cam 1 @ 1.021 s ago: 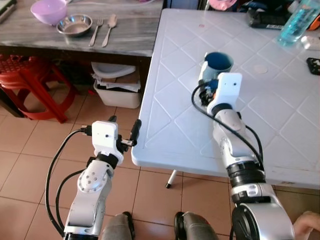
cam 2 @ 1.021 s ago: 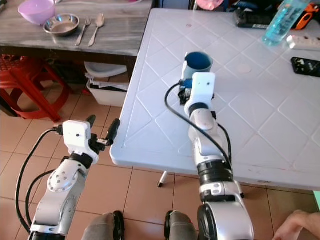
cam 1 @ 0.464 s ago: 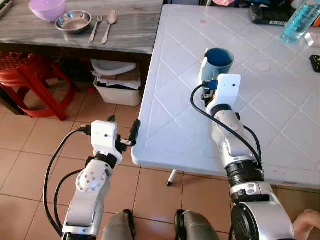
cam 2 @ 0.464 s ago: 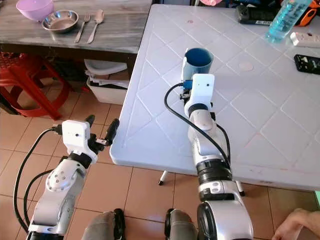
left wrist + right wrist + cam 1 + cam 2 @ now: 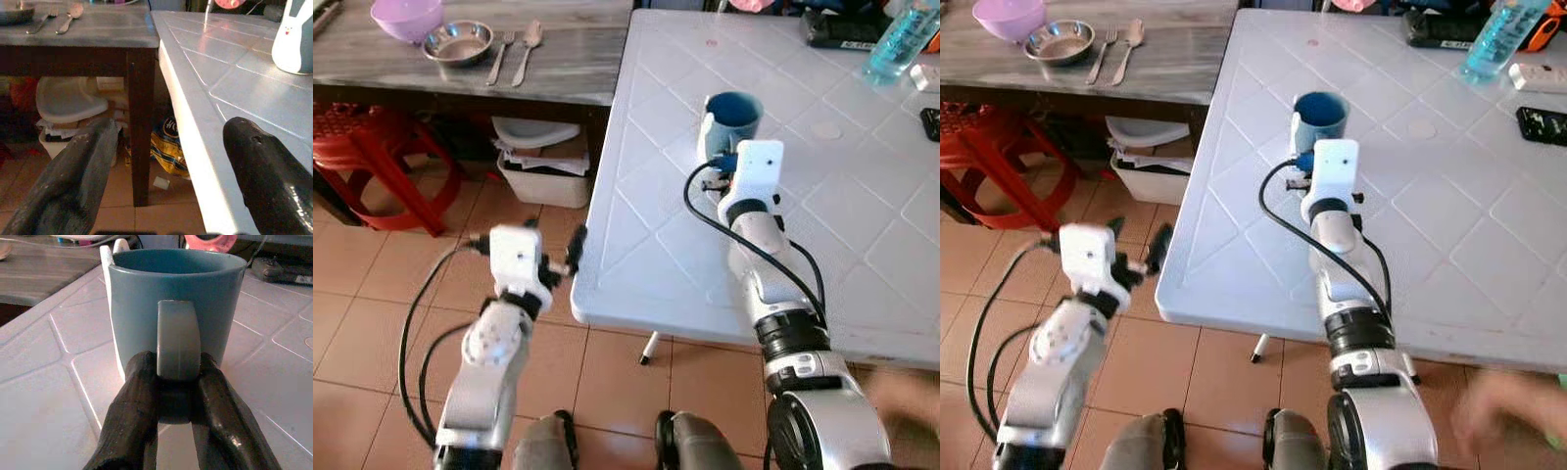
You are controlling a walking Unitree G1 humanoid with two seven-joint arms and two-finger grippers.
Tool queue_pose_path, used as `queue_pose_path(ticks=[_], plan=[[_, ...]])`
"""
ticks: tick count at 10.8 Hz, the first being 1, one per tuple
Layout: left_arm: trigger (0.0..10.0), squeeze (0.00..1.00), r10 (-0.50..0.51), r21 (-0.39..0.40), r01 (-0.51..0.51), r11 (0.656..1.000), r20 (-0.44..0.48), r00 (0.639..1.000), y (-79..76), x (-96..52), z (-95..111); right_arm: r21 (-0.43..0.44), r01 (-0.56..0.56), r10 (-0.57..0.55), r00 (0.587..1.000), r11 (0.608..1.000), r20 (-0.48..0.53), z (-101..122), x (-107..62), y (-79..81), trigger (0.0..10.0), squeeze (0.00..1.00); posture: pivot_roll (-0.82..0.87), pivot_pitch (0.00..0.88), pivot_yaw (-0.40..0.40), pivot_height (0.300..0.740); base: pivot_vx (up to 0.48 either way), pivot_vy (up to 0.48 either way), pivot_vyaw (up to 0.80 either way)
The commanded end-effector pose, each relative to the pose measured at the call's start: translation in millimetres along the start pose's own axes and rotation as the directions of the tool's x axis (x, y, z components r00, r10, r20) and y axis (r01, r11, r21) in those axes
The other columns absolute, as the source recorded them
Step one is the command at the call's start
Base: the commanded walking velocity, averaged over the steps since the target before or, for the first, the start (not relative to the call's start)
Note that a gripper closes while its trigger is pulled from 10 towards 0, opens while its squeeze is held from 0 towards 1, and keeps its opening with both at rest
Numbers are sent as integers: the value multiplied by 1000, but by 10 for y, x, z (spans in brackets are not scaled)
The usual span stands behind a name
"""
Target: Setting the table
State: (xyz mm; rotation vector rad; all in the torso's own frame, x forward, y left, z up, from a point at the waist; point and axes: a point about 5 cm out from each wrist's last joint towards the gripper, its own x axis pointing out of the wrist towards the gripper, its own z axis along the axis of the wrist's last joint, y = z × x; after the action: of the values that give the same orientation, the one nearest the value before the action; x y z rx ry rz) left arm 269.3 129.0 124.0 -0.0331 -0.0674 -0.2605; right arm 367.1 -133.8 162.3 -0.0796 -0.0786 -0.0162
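1. my right gripper is reached out over the white plastic table, its two black fingers pinched tight on the handle of the blue mug.
2. the wrist camera shows the handle squeezed between the two pads, the mug upright with its base down at the tabletop; i cannot tell whether it rests on the surface or is just lifted off it.
3. the mug sits on the near-left part of the white table, well in from the edge, with a white shape on the side of it facing my left.
4. my left gripper hangs in the air just off the table's near-left corner, its fingers spread wide apart and holding nothing.
5. through that open gap i see the white table's edge and the dark leg of the wooden table beside it.
6. on the wooden table, off to my far left, a purple bowl, a small steel bowl, a fork and a spoon lie side by side, well apart from the mug.
7. below that table stands a white bin stuffed with paper, and a red plastic stool next to it on the tiled floor.
8. at the far edge of the white table stands a clear blue bottle, with dark devices near it.
9. a blurred hand of a person shows at the lower right corner, by my right arm.
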Motion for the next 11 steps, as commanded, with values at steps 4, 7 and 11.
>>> queue_pose_path(ticks=[4,7,11], plan=[[10000,0,101,21,-101,995,22,995,232,28,34,-58,-47,58,979,997,194,134,-220,12,0,0,-38,160,23,740,0,119,0],[10000,0,90,27,-91,995,45,995,177,76,22,-63,-39,51,979,997,199,42,-460,-89,3922,0,-54,140,15,740,0,449,0],[10000,0,71,53,-74,996,61,996,201,78,60,-44,-29,38,977,999,210,88,-446,-82,10000,0,-33,137,36,740,239,367,0]])
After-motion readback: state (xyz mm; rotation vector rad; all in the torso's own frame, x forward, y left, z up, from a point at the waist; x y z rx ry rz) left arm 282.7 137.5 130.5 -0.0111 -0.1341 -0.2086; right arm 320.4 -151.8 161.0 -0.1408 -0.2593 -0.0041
